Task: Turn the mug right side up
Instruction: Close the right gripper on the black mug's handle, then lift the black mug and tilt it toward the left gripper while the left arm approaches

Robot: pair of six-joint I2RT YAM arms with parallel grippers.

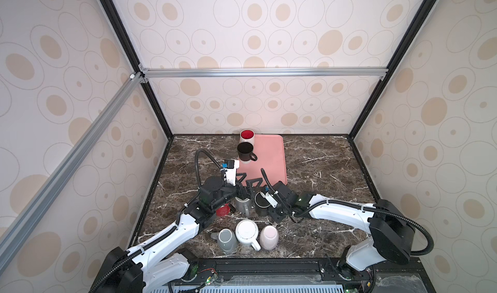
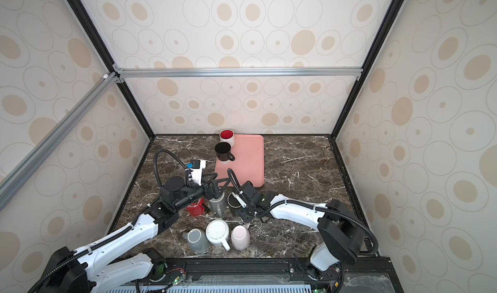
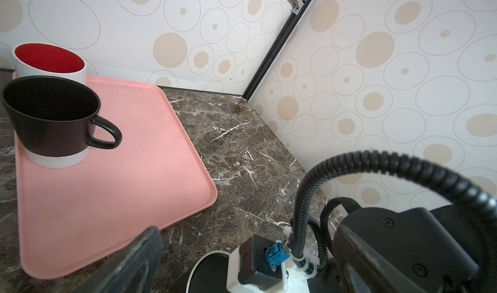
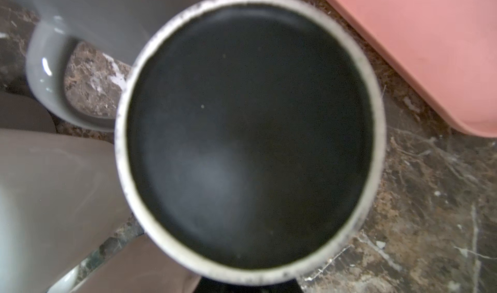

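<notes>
While scanning dark marble tabletop [image 1: 322,170] inside oval-print walls [image 1: 269,103], spots black mug [image 4: 250,132] base-up, just off pink tray [image 1: 269,157] near edge, beside grey mug [image 1: 243,205]. Puts right gripper [image 1: 276,215] closed tight at its near side, grasp unclear; left gripper [image 1: 247,182] spread wide, empty.

Just past the left tool [image 1: 247,181], flat on the dark marbled surface [image 1: 322,165]: a pink tray [image 1: 269,165]. Farther out from the tool, upright on the tray's edge, one behind the other: a black cup [image 1: 245,151] with a white foot, then a red-lined mug [image 1: 247,137] at the far corner. Behind the tool, mouths down in a row: a grey mug [image 1: 227,240], a white mug [image 1: 246,231], a pale pink cup [image 1: 269,237]. All around: cream walls [image 1: 269,22] dotted with beige ovals.
</notes>
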